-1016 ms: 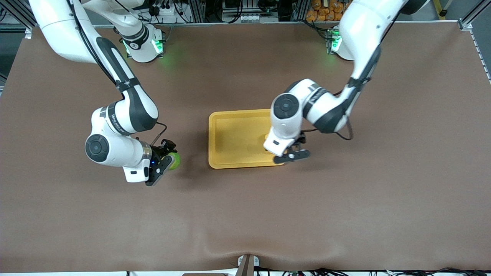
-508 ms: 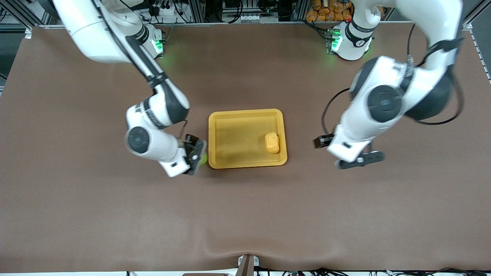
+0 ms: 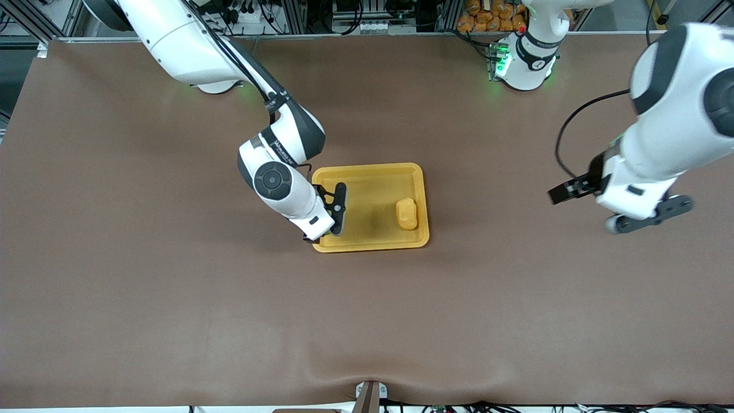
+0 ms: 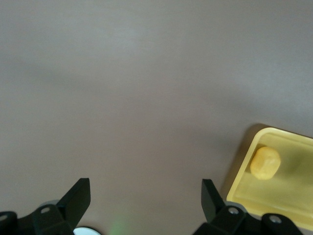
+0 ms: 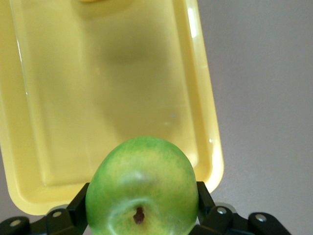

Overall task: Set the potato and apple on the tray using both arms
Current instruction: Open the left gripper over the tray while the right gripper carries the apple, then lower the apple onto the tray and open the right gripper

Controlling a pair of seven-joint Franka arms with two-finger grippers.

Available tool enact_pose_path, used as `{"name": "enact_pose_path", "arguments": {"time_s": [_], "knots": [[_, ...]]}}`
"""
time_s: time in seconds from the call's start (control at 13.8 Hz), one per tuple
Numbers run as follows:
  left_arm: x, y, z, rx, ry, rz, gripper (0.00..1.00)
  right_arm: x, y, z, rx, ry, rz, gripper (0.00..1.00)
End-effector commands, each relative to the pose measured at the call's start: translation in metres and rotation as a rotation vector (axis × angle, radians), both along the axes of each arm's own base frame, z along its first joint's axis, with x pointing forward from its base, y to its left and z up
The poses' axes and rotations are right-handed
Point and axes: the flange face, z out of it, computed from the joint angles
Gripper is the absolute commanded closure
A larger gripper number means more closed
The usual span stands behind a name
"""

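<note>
In the last second I have pulled my left arm off the tray (image 3: 367, 245) and swung it out toward its own end of the table; the left gripper (image 3: 622, 198) now hangs over bare tabletop with its jaws spread wide and nothing in them. It left the potato (image 3: 406, 213) lying inside the tray, near the rim on that arm's side, so I judge 1 of the 2 items done. Meanwhile my right arm has carried the apple (image 5: 142, 188) in from the open table, and the right gripper (image 3: 338, 207), clamped on the fruit, now sits over the tray's end toward that arm's base. From the front the apple is hidden. What remains, I think, is lowering and letting go.
</note>
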Motion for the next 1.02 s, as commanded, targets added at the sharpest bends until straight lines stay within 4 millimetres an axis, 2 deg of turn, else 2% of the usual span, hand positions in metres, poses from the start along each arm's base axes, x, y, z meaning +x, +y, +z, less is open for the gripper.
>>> {"name": "enact_pose_path", "arguments": {"time_s": [0.0,0.29,0.51,0.58,0.73,0.87,0.94], "knots": [[-0.018,0.032,0.026,0.001,0.005,-0.024,0.0,-0.009,0.013,-0.004,-0.01,-0.005,0.044,0.51],[-0.034,0.07,0.048,-0.002,0.034,-0.124,0.0,-0.018,0.027,-0.014,-0.006,-0.012,0.065,0.51],[-0.04,0.084,0.063,-0.003,0.013,-0.161,0.0,-0.024,0.022,-0.03,-0.015,-0.003,0.063,0.47],[-0.044,0.091,0.07,-0.001,0.003,-0.164,0.0,-0.028,0.021,-0.037,-0.013,-0.005,0.063,0.42],[-0.05,0.092,0.083,-0.002,-0.016,-0.205,0.0,-0.035,0.019,-0.05,-0.007,-0.014,0.061,0.4],[-0.059,0.096,0.093,0.003,-0.029,-0.221,0.0,-0.039,0.019,-0.055,-0.007,-0.015,0.061,0.19],[-0.064,0.108,0.098,0.001,-0.032,-0.233,0.0,-0.039,0.019,-0.055,-0.007,-0.015,0.061,0.0]]}}
